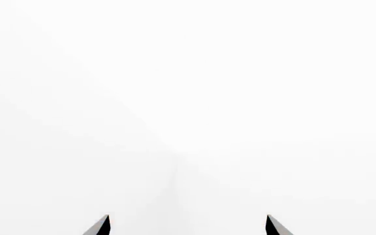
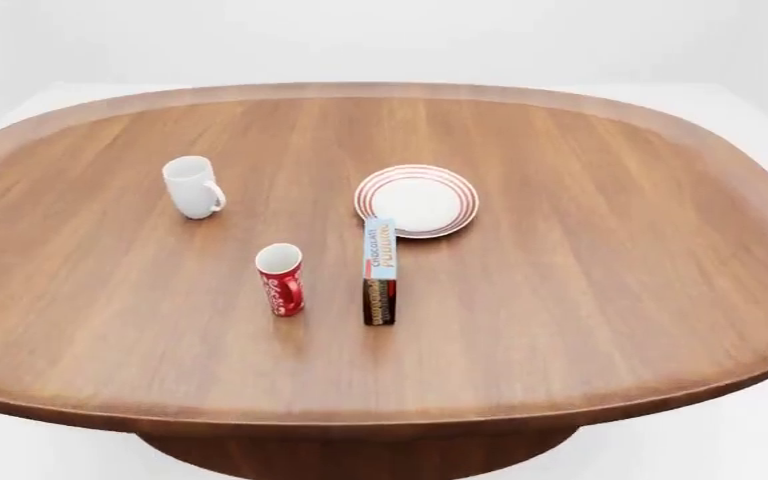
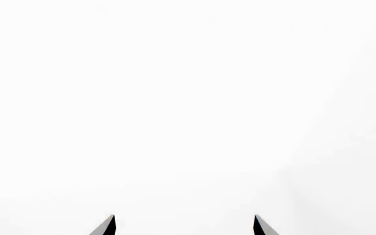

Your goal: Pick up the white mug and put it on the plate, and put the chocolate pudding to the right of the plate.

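1. Left gripper [image 1: 188, 226]: two dark fingertips at the frame edge of the left wrist view, set wide apart with nothing between them; only blank white surroundings in front.
2. Right gripper [image 3: 184, 226]: two dark fingertips likewise spread apart and empty in the right wrist view; blank white beyond. Only a dark sliver of this gripper shows in the head view, at the right edge.
3. Table [image 2: 598, 300]: large rounded wooden top with a raised lip, on a central pedestal; it bears all the items below.
4. Chocolate pudding [image 2: 380, 272]: narrow carton, light blue lettered face uppermost, dark brown and red end toward the robot. It lies near the table's middle, its far end just beside the plate's near rim; whether the two touch cannot be told.
5. Plate [image 2: 416, 201]: round, white, red rings at the rim, bare.
6. White mug [image 2: 192, 186]: upright, handle to the right, well to the left of the plate.
7. Red cup [image 2: 280, 280]: upright, white lettering, just left of the carton, nearer the robot than the mug.
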Controlling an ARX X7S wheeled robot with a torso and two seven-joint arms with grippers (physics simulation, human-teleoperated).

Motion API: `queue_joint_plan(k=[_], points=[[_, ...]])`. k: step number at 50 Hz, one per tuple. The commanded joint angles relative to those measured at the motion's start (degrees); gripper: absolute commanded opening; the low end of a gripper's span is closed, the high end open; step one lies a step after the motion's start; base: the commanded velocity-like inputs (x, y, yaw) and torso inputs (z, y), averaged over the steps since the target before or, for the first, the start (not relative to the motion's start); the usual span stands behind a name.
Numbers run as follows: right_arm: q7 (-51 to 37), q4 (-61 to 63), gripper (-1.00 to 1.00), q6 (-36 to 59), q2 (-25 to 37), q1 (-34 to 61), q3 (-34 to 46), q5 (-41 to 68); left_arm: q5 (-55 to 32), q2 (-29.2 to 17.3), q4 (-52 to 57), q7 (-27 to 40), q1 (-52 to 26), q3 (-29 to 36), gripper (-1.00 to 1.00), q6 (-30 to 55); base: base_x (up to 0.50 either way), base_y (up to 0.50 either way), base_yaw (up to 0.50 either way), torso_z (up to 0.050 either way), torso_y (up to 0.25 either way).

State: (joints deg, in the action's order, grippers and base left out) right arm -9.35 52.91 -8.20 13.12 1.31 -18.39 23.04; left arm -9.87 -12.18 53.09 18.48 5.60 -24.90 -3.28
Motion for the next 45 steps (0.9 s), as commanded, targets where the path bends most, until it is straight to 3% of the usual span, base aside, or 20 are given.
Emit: queue_joint_plan(k=[1,18,45], points=[[2.64,2.45,1.00,-1.80,-0.17,-0.83,0.38,-1.50,0.44,1.09,3.25,0.70,0.44,-3.35,1.00,0.71,0.50,-0.21,0.00,0.000,0.000],[4.33,2.63,1.00,0.15,1.71,-2.18,5.63,-3.46,1.23,0.81,1.85,1.21,0.91,-1.97,1.00,0.03,0.50,-0.18,0.00,0.000,0.000],[4.97,1.97,1.00,-2.06,2.86,-3.18,7.63,-4.94,1.49,0.05,1.20,2.24,1.38,-0.88,1.00,-0.27,0.50,0.00,0.00,0.000,0.001]])
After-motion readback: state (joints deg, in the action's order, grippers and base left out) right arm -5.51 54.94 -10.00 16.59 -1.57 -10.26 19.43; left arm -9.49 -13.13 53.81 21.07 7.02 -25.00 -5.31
